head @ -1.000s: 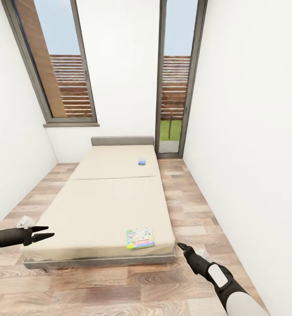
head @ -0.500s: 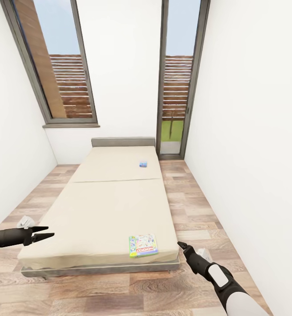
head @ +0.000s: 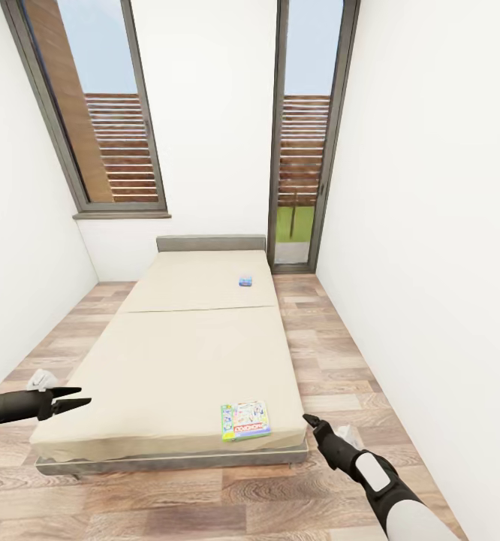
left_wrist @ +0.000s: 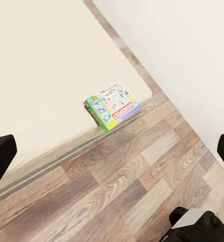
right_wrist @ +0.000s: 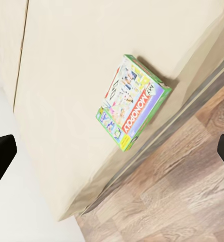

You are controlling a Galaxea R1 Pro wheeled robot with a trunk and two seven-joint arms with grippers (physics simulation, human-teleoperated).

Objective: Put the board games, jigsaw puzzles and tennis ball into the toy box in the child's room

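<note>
Since a second ago my whole view has slid a little closer to the bed, and both arms look the same as before.

My right gripper [head: 308,419] has its fingers wide apart and holds nothing. It hangs just right of the near right corner of the bed [head: 175,353]. My left gripper [head: 76,397] is also parted and empty, at the near left corner.

The green game box [head: 245,420] lies flat on the mattress, very close to the near edge and near my right gripper. The little blue game box [head: 245,281] lies far up the bed, near the headboard [head: 211,243].

I think the near box could go wrong. If my fingers push it instead of pinching it, it may slide off the edge onto the wood floor [head: 205,503]. The blue box is far away, so I may have to roll closer first.

I see no toy box from here, so I can't say what is in it.
</note>
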